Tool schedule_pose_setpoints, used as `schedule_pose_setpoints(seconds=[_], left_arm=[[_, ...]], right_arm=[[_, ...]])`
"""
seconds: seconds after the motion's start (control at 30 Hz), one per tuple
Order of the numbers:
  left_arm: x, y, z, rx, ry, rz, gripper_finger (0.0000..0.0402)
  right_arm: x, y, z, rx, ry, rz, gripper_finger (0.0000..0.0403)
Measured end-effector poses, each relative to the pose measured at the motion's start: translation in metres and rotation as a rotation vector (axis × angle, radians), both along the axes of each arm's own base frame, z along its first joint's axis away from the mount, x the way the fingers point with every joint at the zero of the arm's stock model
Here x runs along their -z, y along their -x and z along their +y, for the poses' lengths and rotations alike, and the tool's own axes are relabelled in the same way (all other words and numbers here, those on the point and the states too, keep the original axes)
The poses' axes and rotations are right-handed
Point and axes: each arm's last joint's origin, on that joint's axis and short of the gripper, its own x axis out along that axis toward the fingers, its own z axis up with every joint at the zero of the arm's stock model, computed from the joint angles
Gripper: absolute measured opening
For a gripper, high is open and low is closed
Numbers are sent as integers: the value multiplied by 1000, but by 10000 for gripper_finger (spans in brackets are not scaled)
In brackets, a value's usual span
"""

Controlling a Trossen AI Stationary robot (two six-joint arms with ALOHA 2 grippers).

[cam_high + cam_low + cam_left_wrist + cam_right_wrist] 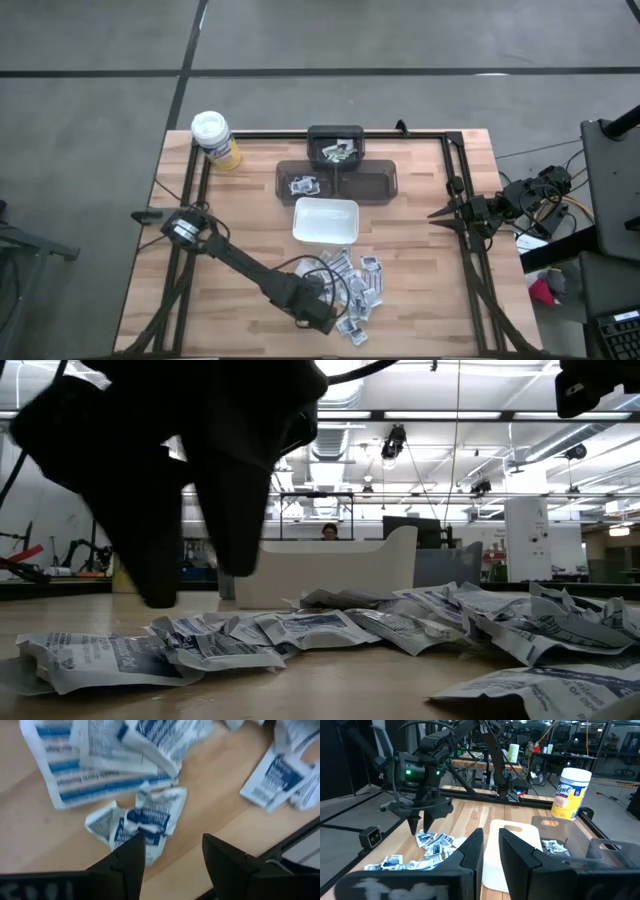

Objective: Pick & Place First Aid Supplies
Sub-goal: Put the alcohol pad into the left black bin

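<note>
Left hand (328,318) released, fingers about half open, low over the near edge of the pile of packets (360,285), grasping nothing. Right hand (436,215) at the right rim of the surface (440,290), well apart from the pile, fingers with only a narrow gap, also grasping nothing.

Counted from above: two arms, one white dish (325,222), one yellow canister (215,138) at the far left corner, two dark trays (375,183) behind the dish. Loose packets more than a dozen, overlapping, so no exact number. Some more packets in the left part of the wide tray and in the small tray behind it.

Only in the left wrist view: one crumpled packet (145,817) with blue print directly before the fingers (132,857), bare wood in the gap between them. In the right wrist and low views: the left hand (420,826) from the side, pointing down over the packets (432,842). Only in the low view: a person (329,531) far in the room, behind the dish (330,570).
</note>
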Motion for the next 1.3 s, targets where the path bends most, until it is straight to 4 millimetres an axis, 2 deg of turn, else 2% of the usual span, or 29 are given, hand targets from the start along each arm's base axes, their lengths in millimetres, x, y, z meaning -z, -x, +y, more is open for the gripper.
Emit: schedule_pose_setpoints(seconds=[0.2, 0.47, 0.73, 1.3], left_arm=[[0, -1, 2, -21, -71, -42, 188], [3, 0, 3, 82, -114, -44, 188], [3, 2, 4, -117, -57, 21, 188], [6, 6, 6, -146, -72, 73, 188]], right_arm=[[0, 0, 0, 0, -1, 0, 59], [0, 0, 0, 0, -1, 0, 59], [0, 0, 0, 0, -2, 0, 59], [0, 0, 0, 0, 2, 0, 59]])
